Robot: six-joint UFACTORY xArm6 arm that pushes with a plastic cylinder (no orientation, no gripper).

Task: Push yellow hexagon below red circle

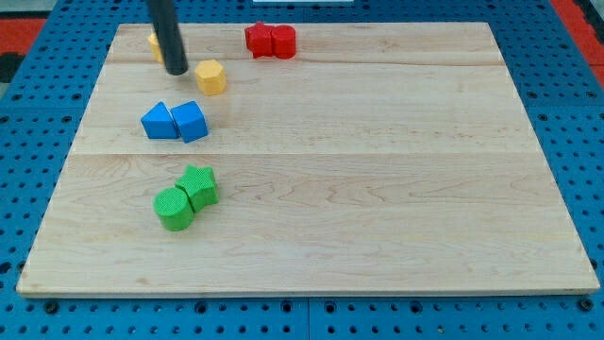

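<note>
My tip (pixel 176 71) sits near the top left of the wooden surface (pixel 377 189), just left of the yellow hexagon (pixel 211 76) w/ a small gap, so not touching afaict. No hand on this rig btw, just a straight dark rod, so nothing to report as apart or together.

The rod covers most of another yellow block (pixel 153 42) behind it, only a sliver shows on the view's left, can't make out the shape.

Red stuff is up by the top edge, right of the hexagon: two red blocks pressed together, the left one (pixel 259 41) looks irregular, the right one (pixel 283 41) more rounded, prob the circle but can't swear to it. Hexagon is lower in the view than the reds and off to their left, not under them.

Below the hexagon there's a blue pair touching, blue triangle (pixel 159 122) and a blue block (pixel 192 122) w/ angled faces. Further down, a green cylinder (pixel 174 208) touches a green star (pixel 199 185).
</note>
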